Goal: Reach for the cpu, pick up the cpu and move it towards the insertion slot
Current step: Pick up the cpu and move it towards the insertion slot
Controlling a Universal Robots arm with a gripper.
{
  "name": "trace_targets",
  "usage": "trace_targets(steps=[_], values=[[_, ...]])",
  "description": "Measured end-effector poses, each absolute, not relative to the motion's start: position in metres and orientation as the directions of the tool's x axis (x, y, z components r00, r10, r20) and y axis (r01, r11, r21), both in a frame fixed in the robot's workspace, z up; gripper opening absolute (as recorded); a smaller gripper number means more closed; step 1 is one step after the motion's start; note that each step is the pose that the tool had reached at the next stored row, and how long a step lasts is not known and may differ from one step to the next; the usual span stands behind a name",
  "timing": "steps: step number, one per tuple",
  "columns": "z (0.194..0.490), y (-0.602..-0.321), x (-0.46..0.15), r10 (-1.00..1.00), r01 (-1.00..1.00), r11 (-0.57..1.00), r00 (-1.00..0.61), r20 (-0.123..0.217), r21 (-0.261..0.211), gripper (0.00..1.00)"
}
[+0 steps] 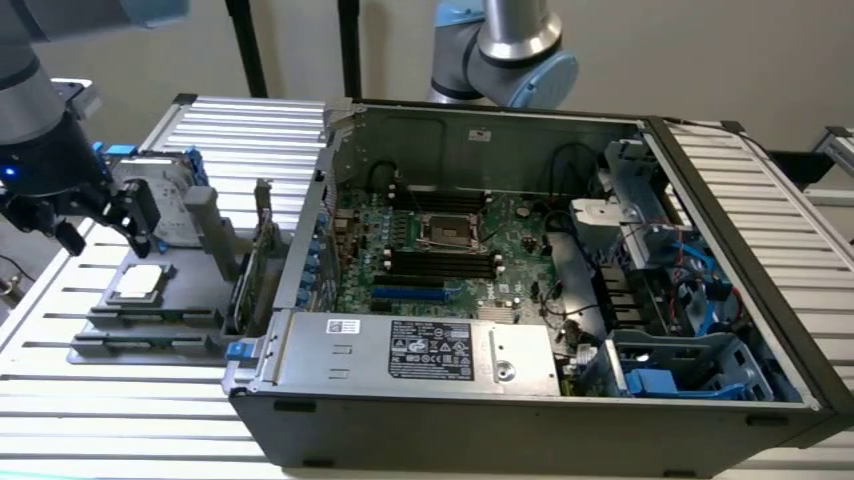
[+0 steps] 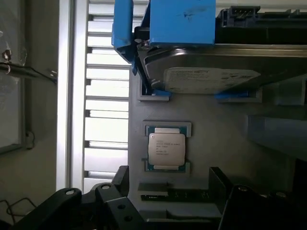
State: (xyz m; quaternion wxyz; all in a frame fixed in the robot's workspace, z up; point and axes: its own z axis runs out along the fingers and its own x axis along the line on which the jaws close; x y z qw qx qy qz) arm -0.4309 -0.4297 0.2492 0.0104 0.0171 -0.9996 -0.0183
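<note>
Writing on the cpu: the cpu [image 2: 166, 147] has several lines of dark print on its silvery top, too fine to read.
Writing on the hard drive: the hard drive [image 2: 211, 72] with blue rails has a white sticker with small print that cannot be read.
Writing on the power supply: the power supply [image 1: 427, 350] at the near edge of the computer case [image 1: 747, 200] has a large black label with white text and symbols and a small white sticker beside it. Neither can be read, and no brand can be told.
Pincer: the gripper [image 1: 104, 245] stands wide, its two dark fingers [image 2: 120, 191] well apart and nothing between them. It holds nothing and touches nothing.
Pincer position: it hangs above the grey tray [image 1: 147, 330] at the exterior view's left, beside the hard drive. The cpu is just below it, a little toward the exterior view's right.
Cpu: it lies flat in its own square seat on the grey tray [image 2: 216, 158], held by a small bracket at two opposite edges. In the exterior view the cpu [image 1: 140, 283] sits outside the case, well apart from the motherboard.
Insertion slot: the insertion slot [image 1: 450, 230] is on the motherboard inside the open case, a shiny metal frame with a dark centre, between rows of long black memory slots [image 1: 441, 265].
Table: the case and tray rest on a slatted metal table [image 1: 80, 400].
</note>
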Motion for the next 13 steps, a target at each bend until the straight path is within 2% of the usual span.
trace_targets(steps=[13], values=[[0.225,-0.431,-0.43,-0.037,-0.036,0.999,-0.999,0.02,0.037,0.76]])
